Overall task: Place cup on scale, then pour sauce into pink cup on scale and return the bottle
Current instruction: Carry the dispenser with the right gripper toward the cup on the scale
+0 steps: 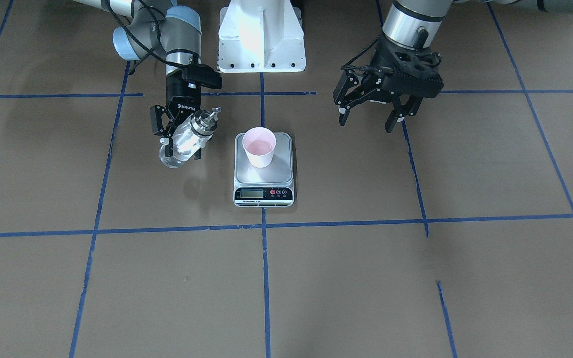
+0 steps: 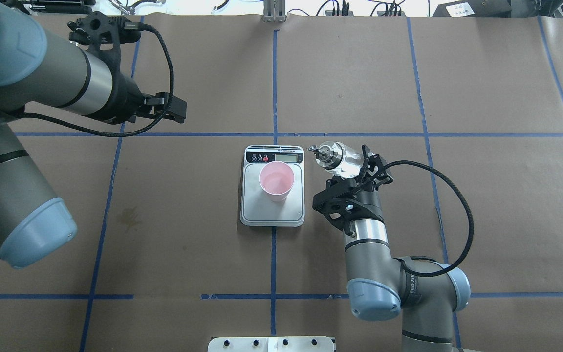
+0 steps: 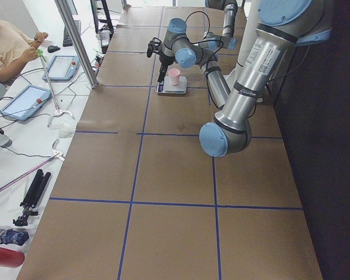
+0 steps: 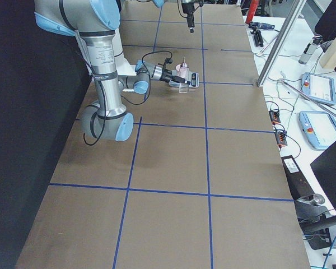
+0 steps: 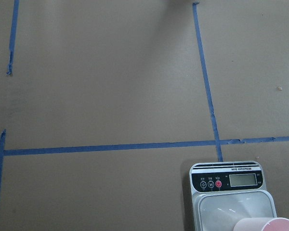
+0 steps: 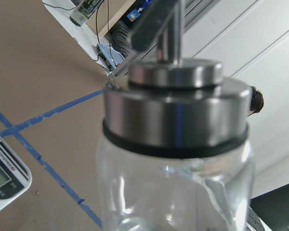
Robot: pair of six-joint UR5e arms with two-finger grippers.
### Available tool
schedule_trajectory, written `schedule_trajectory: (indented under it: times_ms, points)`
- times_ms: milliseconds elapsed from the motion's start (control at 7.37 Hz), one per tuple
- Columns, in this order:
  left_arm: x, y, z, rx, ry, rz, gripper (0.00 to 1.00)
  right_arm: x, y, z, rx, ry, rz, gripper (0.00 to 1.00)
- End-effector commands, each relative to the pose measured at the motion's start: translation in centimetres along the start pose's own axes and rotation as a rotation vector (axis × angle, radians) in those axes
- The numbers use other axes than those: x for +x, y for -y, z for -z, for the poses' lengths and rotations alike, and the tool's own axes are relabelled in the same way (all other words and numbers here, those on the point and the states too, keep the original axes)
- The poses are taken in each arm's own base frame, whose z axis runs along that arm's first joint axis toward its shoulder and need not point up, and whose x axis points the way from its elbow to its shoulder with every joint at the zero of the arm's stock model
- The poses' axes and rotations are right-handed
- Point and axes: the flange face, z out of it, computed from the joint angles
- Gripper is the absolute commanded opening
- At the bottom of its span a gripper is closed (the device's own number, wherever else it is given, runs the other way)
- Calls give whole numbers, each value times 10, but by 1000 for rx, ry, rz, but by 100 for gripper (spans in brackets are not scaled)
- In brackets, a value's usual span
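The pink cup (image 1: pixel 259 146) stands upright on the scale (image 1: pixel 264 193), toward the platform's robot-side half. It also shows in the overhead view (image 2: pixel 276 181) and at the bottom edge of the left wrist view (image 5: pixel 267 225). My right gripper (image 1: pixel 181 149) is shut on the clear glass bottle (image 1: pixel 189 136), held tilted beside the scale, with its metal cap and spout (image 2: pixel 321 150) toward the scale and not over the cup. The bottle fills the right wrist view (image 6: pixel 176 144). The sauce cannot be made out. My left gripper (image 1: pixel 366 124) is open and empty, raised on the scale's other side.
The white robot base (image 1: pixel 261 35) stands behind the scale. Blue tape lines cross the brown table (image 2: pixel 408 244). A faint stain (image 2: pixel 130 217) lies on the robot's left of the scale. A person (image 3: pixel 6 46) and tablets sit past the far table edge.
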Motion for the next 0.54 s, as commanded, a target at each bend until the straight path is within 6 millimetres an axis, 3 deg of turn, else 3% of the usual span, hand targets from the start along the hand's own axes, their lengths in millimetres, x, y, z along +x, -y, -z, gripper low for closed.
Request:
schedule_trajectory:
  times_ms: [0,407]
  points:
    - [-2,-1,1,0,1,-6,99,0,8,-6,-14,-35,86,0]
    - [-3,-1,-3,-5,6,-3,99,1,7,-10,-19,-123,393,0]
